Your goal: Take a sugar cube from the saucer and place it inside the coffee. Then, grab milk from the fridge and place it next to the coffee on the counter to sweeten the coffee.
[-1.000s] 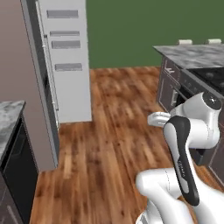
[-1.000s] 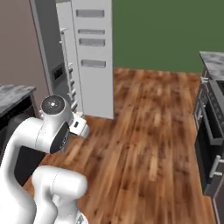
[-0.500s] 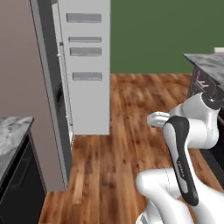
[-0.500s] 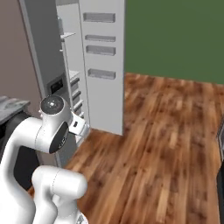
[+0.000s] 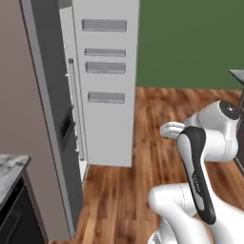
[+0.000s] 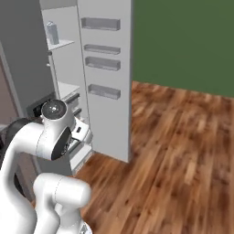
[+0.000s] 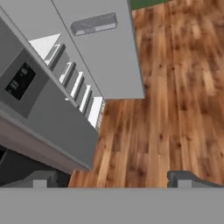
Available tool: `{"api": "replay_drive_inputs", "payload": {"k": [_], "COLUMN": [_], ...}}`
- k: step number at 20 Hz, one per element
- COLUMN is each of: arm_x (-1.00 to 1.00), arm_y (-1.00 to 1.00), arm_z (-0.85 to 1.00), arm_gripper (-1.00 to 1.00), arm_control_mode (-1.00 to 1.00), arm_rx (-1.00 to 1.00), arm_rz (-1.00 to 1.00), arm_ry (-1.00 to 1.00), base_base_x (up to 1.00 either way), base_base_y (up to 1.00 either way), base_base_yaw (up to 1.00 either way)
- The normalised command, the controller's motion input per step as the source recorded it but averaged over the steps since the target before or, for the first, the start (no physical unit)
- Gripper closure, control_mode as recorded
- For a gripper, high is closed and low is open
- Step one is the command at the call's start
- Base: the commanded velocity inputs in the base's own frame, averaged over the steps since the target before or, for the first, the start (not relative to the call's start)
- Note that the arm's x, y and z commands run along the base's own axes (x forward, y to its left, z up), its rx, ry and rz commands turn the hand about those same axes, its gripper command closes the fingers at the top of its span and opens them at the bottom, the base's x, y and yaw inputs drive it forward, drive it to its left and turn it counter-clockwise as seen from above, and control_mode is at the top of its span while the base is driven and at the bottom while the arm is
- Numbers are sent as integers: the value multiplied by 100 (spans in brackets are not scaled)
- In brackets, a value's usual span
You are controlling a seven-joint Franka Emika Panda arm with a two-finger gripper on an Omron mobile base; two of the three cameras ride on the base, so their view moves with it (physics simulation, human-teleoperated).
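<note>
The fridge [image 5: 50,86] stands open, its white door [image 5: 107,119] swung out with several grey bins. The milk [image 6: 52,33], a pale blue-grey carton, stands upright on the top white shelf inside the fridge [image 6: 64,68]. My gripper [image 7: 111,180] is open with nothing between its fingertips [image 7: 41,179]. It looks down at the fridge's dark display panel [image 7: 21,81], the white shelf edges and the wood floor. The arm is folded close to the base, well short of the milk. The sugar cube, the saucer and the coffee are out of view.
A marbled counter [image 5: 8,167] corner sits at the lower left, over a dark cabinet front. Another counter edge [image 5: 237,74] shows far right. Wood floor [image 6: 183,151] stretches right of the open door, with a green wall behind it.
The whole scene has shifted: the base has moved nearer the fridge, which now looks larger and more central. The folded arm keeps its pose and the gripper stays open.
</note>
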Motion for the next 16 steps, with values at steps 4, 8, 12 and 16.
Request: {"api": "replay_drive_inputs", "payload": {"k": [4, 8, 12, 16], "arm_x": [0, 0, 0, 0], "arm_y": [0, 0, 0, 0], "arm_z": [0, 0, 0, 0], "arm_gripper": [-100, -100, -100, -100], "arm_control_mode": [100, 100, 100, 100], "arm_rx": [0, 0, 0, 0], "arm_rz": [0, 0, 0, 0], "arm_ry": [0, 0, 0, 0], "base_base_x": [100, 97, 65, 67], "base_base_y": [-53, -57, -51, -61], "base_base_yaw": [26, 49, 78, 73]}}
